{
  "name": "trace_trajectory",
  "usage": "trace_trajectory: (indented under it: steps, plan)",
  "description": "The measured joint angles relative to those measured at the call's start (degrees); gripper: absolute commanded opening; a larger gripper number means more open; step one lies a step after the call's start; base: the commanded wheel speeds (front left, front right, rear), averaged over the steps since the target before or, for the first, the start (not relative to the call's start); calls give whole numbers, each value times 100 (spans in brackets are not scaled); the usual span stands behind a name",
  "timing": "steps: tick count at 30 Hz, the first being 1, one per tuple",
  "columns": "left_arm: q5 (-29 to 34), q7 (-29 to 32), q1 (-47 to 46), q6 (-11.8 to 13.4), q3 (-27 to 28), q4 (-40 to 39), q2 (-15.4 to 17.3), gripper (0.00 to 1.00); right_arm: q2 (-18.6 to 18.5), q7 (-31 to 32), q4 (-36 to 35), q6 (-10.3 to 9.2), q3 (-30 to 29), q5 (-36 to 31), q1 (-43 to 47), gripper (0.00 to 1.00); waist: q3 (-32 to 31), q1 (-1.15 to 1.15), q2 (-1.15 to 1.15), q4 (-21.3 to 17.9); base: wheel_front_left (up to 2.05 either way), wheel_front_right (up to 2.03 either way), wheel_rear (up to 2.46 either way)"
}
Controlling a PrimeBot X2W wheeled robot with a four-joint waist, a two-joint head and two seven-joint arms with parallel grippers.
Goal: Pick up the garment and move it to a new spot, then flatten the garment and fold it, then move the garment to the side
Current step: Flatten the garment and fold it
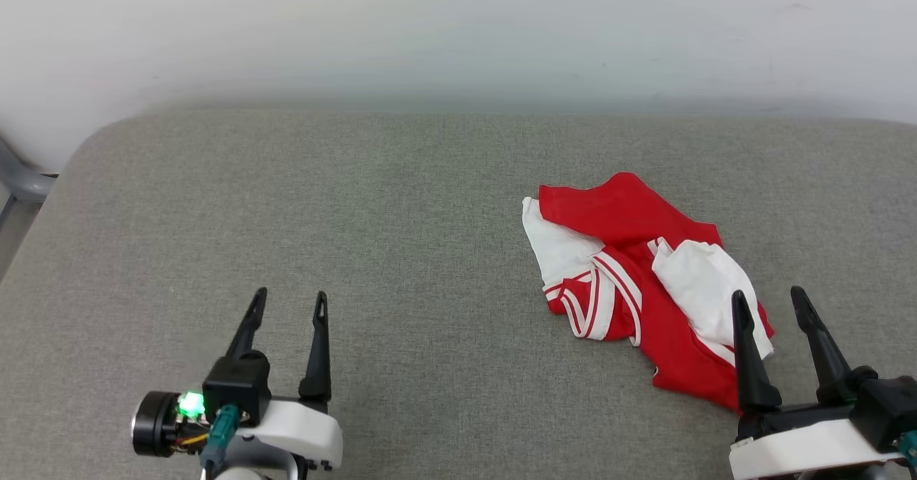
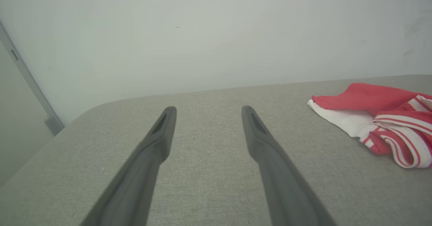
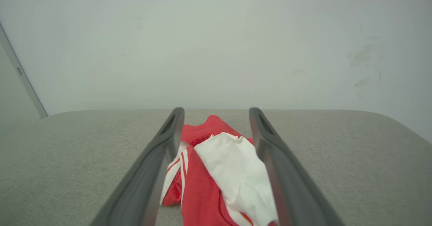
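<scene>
Lying crumpled on the right side of the grey cushion (image 1: 358, 215), the garment (image 1: 630, 222) sits directly before your right gripper (image 1: 767, 294), whose fingers (image 3: 162, 158) stand spread wide, holding nothing; they do not touch the cloth. Your left gripper (image 1: 291, 294), well apart, is likewise spread and empty.
</scene>
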Motion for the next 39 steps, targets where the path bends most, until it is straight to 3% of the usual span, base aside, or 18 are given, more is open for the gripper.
trace_trajectory:
  steps: [17,33,39]
  plan:
    - [498,0,415,-309,412,-81,-346,100,0,0,90,0,-19,174,264,100,-139,0,0,-45,0,0,0]
    - [672,0,430,-475,568,-5,-442,100,0,0,53,0,2,143,264,100,-160,1,0,-74,0,0,0]
    - [779,0,120,-668,517,11,-377,100,0,0,-9,0,54,84,185,100,-18,1,0,-95,0,0,0]
